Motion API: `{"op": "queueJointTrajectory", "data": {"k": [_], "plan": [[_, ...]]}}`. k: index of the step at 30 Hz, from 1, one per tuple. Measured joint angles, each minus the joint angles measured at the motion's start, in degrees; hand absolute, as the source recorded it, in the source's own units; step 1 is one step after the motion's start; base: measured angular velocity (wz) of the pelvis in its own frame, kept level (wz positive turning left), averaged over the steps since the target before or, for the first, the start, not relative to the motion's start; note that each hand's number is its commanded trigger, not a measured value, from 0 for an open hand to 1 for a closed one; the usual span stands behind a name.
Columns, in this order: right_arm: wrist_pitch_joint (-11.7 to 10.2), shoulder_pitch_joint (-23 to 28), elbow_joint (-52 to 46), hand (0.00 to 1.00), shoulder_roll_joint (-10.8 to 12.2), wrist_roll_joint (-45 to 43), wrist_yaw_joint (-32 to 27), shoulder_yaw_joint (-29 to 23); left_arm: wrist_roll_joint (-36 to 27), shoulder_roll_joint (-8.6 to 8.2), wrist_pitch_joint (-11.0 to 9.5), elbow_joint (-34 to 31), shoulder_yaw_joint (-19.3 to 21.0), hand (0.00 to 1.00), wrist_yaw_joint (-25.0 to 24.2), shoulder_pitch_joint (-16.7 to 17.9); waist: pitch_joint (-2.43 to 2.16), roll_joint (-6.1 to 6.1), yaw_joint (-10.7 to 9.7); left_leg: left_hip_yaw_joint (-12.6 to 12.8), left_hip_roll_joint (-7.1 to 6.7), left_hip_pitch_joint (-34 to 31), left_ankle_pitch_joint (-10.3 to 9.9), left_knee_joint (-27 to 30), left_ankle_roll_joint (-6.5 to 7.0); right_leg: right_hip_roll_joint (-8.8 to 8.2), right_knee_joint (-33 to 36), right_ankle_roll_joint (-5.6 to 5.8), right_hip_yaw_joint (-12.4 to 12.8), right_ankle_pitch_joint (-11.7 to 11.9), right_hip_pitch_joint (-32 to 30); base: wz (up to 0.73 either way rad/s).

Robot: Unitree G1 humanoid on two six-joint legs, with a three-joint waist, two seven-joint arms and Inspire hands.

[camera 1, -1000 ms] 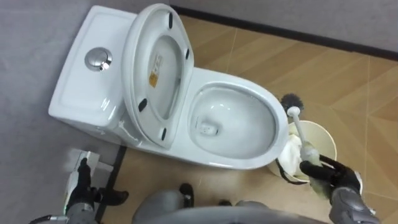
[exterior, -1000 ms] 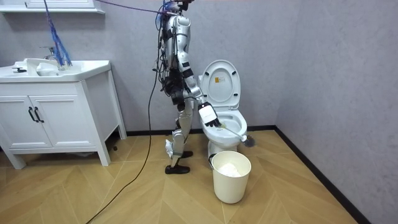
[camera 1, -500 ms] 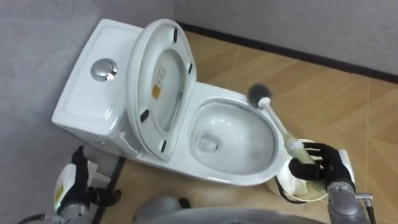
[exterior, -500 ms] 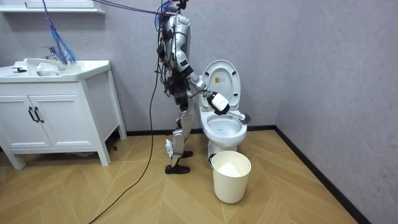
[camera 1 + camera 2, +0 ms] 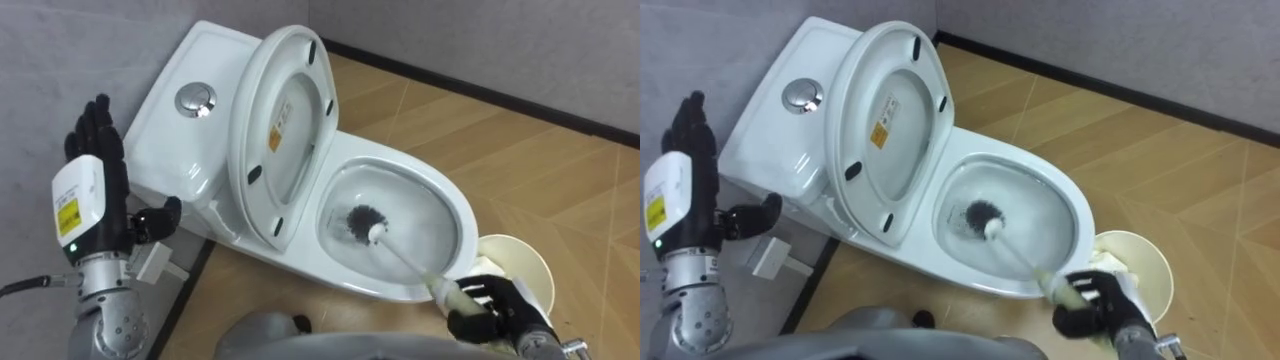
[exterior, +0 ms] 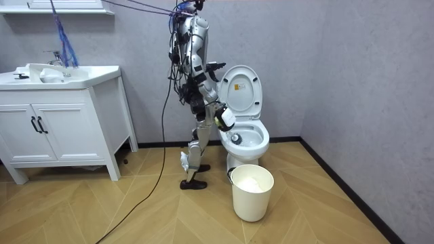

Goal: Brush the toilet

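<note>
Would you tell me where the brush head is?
In the eye views, the brush head is inside the toilet bowl, its handle in the right hand, lower right.

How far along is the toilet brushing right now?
Done: seat up, right hand gripping the brush. In hand: the brush head sits down in the bowl. Left: scrubbing round the bowl, then stowing the brush. Left hand is open beside the tank.
</note>
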Motion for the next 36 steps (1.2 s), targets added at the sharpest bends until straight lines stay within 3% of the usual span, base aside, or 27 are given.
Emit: {"op": "queueJointTrajectory", "data": {"k": [7, 10, 15, 23, 30, 34, 36], "plan": [[0.4, -0.3, 1.8, 1.00, 0.0, -0.6, 0.7, -0.1, 0.9, 0.03, 0.0, 0.0, -0.5, 0.00, 1.0, -1.0, 0.12, -0.76, -0.2, 0.3, 0.16, 0.2, 0.0, -0.2, -0.03, 0.02, 0.0, 0.00, -0.1, 0.0, 0.2, -0.01], [0.4, -0.4, 2.3, 1.00, 0.0, -0.4, 1.3, -0.1, 2.0, 0.78, 0.0, -0.1, -1.2, 0.00, 1.1, -1.0, 0.17, -0.65, -0.3, 0.1, 0.11, 0.2, -0.1, 0.0, 0.04, 0.00, 0.0, 0.01, -0.3, 0.0, 0.4, 0.03], [0.3, -1.7, 4.2, 1.00, -0.1, -0.4, 1.6, -0.1, 3.2, 2.04, 0.0, -1.0, -3.9, 0.00, 1.1, -1.1, 0.24, -0.41, -1.5, -0.4, 0.02, 0.3, -0.1, 0.0, 0.06, 0.01, 0.0, 0.02, -0.7, 0.0, 0.8, 0.04], [0.5, -4.7, 7.2, 1.00, -0.6, -0.4, 2.0, 0.0, 2.7, 2.55, 0.0, -0.7, -8.4, 0.00, 0.1, -1.0, 0.25, -0.36, -1.3, -0.2, 0.08, 0.2, -0.1, -0.1, 0.02, 0.00, 0.1, 0.01, -0.5, 0.0, 0.4, -0.01], [2.1, -12.6, 12.1, 1.00, -1.2, -1.7, 1.3, 1.3, 2.2, 2.71, 0.1, 8.6, -10.2, 0.00, -3.7, -5.9, 0.03, 0.17, -1.2, -0.4, 0.44, -4.0, 0.1, 2.2, 0.13, 0.08, 2.2, -0.01, -0.6, 0.0, -3.3, 0.01], [2.6, -18.9, 15.2, 1.00, -3.1, -2.4, 1.2, 3.8, -0.5, 3.83, 0.3, 14.1, -12.5, 0.00, -5.6, -9.7, 0.86, 0.26, -1.0, -0.6, 0.53, -6.7, 0.4, 3.1, 0.43, -0.04, 3.9, -0.03, -0.6, 0.0, -6.4, 0.01], [2.7, -21.9, 17.6, 1.00, -3.6, -2.3, 0.4, 4.6, -0.5, 4.15, -0.6, 16.3, -14.2, 0.00, -5.1, -11.9, 1.00, 0.28, -0.4, -0.9, 0.29, -7.8, 0.7, 3.0, 0.67, -0.22, 4.1, -0.03, -0.8, 0.0, -7.6, 0.07]]}}
